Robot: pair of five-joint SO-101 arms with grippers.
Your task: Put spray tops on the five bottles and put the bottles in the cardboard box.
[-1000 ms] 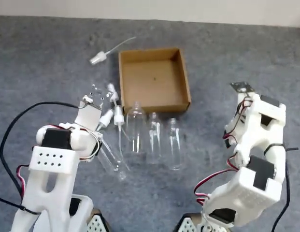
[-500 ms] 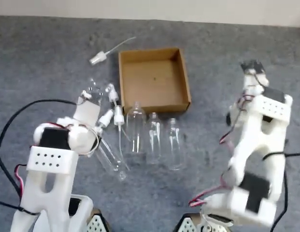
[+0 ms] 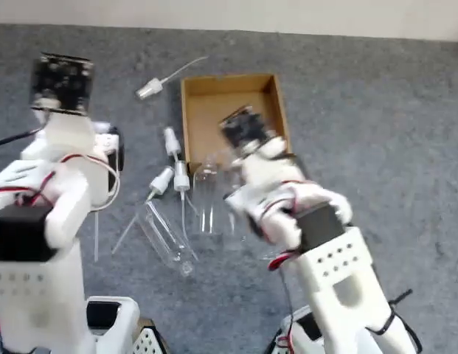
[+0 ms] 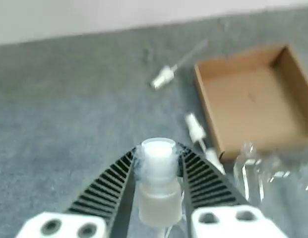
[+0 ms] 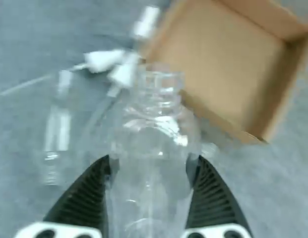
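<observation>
Spray top [image 4: 157, 193] clamped at its white collar between the left gripper's [image 4: 158, 157] ribbed jaws, held high over the grey table cover [image 3: 376, 88] and well apart from the cardboard box [image 3: 186, 125], which sits open toward the table's far side. 4 more spray tops lie loose: 1 [image 3: 149, 90] past the box's left corner, 3 [image 3: 172, 140] just beside its left wall. A clear bottle [image 5: 154, 134] lies at the right gripper [image 5: 150, 171], neck toward the box's near wall; whether it is grasped cannot be told. Open cover stretches left of the held top and right of the box.
</observation>
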